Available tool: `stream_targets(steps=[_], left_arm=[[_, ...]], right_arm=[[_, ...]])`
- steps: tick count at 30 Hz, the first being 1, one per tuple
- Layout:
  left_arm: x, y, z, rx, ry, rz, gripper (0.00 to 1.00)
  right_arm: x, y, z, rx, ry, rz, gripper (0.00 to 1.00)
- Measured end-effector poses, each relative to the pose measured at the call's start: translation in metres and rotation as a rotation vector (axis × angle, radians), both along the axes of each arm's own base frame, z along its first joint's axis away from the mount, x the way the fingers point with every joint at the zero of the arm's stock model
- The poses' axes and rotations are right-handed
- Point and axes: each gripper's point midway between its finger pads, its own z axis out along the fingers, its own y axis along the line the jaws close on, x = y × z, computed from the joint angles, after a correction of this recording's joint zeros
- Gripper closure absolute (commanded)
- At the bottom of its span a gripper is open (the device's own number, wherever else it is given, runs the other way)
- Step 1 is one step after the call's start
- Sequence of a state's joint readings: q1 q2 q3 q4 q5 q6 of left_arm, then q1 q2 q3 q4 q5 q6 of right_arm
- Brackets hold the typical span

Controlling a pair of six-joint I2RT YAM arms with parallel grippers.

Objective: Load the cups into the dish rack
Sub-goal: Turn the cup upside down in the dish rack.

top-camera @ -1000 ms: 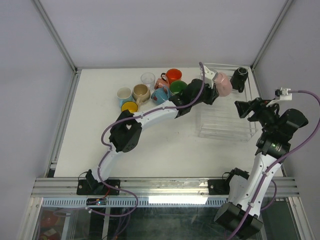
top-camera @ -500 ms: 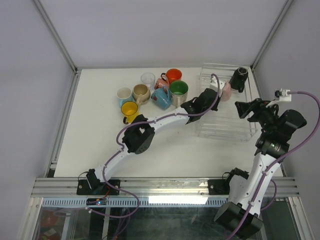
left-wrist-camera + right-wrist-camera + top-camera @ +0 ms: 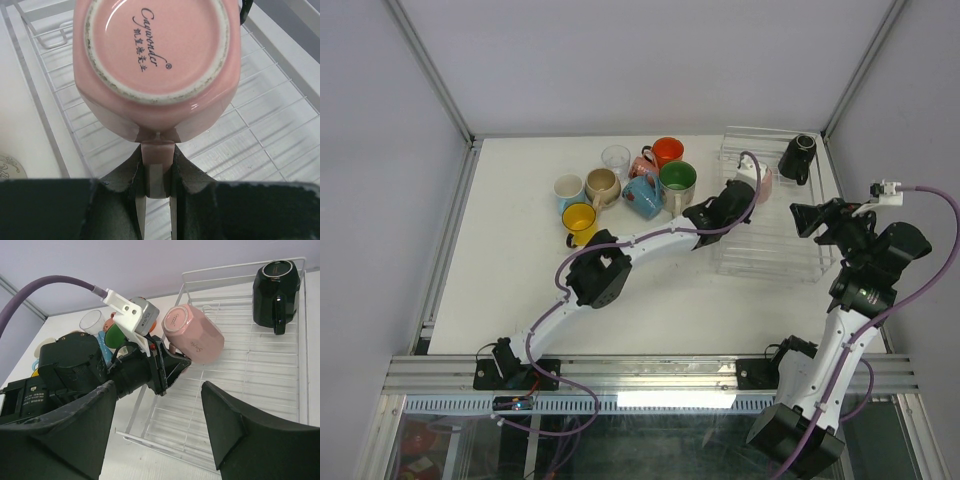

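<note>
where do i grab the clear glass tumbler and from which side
The rim, from straight above: the clear glass tumbler stands upright, mouth open, with no handle, and the beige mug crowds its near side. One finger inside, one on the far wall, looks safest.

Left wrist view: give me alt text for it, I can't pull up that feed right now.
A pink mug fills the upper frame, its printed base facing the camera, held by its handle in the shut left gripper. Behind it lies the wire floor of the dish rack, with white table at the left edge.
</note>
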State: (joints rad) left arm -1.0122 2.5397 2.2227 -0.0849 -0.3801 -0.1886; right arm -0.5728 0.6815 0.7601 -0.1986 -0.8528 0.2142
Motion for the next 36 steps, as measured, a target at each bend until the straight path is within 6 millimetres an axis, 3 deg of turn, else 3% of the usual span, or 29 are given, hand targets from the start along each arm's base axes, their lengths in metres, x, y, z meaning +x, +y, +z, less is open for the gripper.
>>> stream_targets(steps=[16, 24, 30, 36], left_arm=[[-0.007, 0.0, -0.015, 0.026, 0.014, -0.002, 0.78], [-0.002, -0.006, -0.001, -0.032, -0.023, 0.002, 0.71], [-0.003, -0.005, -0.006, -0.035, -0.021, 0.0, 0.62], [-0.023, -0.003, -0.005, -0.05, -0.01, -0.048, 0.54]], right_arm=[[0.0, 0.001, 0.004, 0.003, -0.016, -0.001, 0.28], [0.0, 0.001, 0.003, 0.007, -0.015, -0.001, 0.28], [0.0, 0.001, 0.002, 0.007, -0.016, 0.002, 0.28], [-0.002, 0.006, 0.002, 0.006, -0.025, 0.031, 0.28]])
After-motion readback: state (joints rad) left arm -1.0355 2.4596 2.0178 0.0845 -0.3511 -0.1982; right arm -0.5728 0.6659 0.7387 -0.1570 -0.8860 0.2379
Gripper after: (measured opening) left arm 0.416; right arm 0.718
